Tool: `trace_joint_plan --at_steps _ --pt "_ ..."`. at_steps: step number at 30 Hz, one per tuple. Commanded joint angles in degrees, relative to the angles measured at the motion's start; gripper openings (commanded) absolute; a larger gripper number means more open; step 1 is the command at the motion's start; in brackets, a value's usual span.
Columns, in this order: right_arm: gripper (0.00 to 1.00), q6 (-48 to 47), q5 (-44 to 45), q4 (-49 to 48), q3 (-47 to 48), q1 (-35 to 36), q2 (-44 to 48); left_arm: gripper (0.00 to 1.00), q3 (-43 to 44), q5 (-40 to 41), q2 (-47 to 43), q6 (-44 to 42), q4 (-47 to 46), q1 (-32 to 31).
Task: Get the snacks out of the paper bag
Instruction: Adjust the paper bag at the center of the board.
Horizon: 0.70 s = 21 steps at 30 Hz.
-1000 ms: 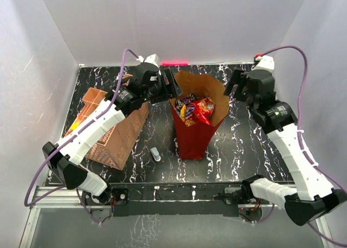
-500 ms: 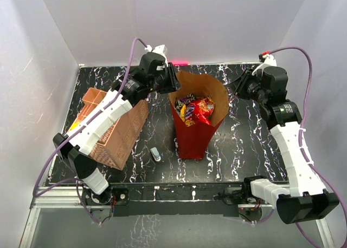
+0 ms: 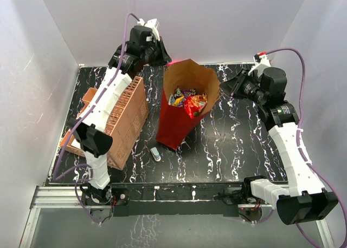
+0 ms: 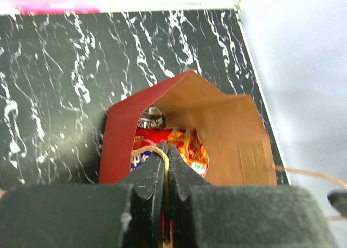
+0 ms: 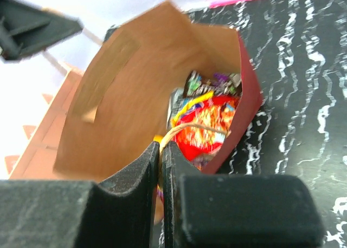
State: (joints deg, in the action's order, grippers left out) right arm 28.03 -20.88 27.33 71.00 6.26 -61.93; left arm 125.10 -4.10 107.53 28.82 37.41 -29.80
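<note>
Standing at the left of the black marbled table, a salmon-pink lattice organizer rises just beside the paper bag. Above the organizer's far end the left arm reaches up against the back wall, and the left gripper is pinched tight on the left handle, a thin twisted paper loop running between its closed fingers. On the table near the bag's base lies a small white-blue item, apart from everything else. The bag itself (dark red outside, brown kraft inside) hangs tilted between the two arms, mouth wide open toward the far right and base toward the near left; whether the base touches the table is hard to tell from above. The snacks sit deep inside it: a shiny red cookie bag lies against the right wall, with small candy packets in purple, yellow and silver heaped beside it on the left. At the right, the right gripper is likewise clamped shut on the right handle, whose loop arches over the cookie bag in the wrist view.
</note>
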Motion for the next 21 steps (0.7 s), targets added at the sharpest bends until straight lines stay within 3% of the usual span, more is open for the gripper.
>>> trace_joint_plan --at_steps 1,6,9,12,15,19,21 --pt "0.09 4.7 -9.2 -10.3 -1.9 -0.1 0.7 0.00 9.8 -6.9 1.1 -6.0 -6.8 3.5" --pt "0.09 10.8 -15.1 -15.5 -8.6 0.0 2.9 0.00 4.1 -12.2 -1.4 -10.5 -12.3 4.4" --pt "0.10 12.9 -17.1 -16.8 -15.3 0.2 5.8 0.00 -3.8 -20.8 -4.9 -10.7 -17.8 4.4" --pt "0.10 12.3 -17.5 -14.0 -20.5 0.4 10.1 0.00 -13.3 -32.1 -8.8 -8.8 -25.6 4.4" --pt "0.10 10.9 -17.3 -7.9 -23.5 0.5 14.8 0.00 -18.8 -38.5 -11.2 -5.8 -30.1 4.4" --pt "0.11 11.1 -18.0 -4.5 -28.5 0.5 21.5 0.00 -23.9 -43.8 -12.9 0.8 -37.0 4.3" --pt "0.11 11.7 -18.2 -5.1 -30.4 0.5 23.0 0.00 -23.6 -41.4 -12.6 2.7 -37.7 4.3"
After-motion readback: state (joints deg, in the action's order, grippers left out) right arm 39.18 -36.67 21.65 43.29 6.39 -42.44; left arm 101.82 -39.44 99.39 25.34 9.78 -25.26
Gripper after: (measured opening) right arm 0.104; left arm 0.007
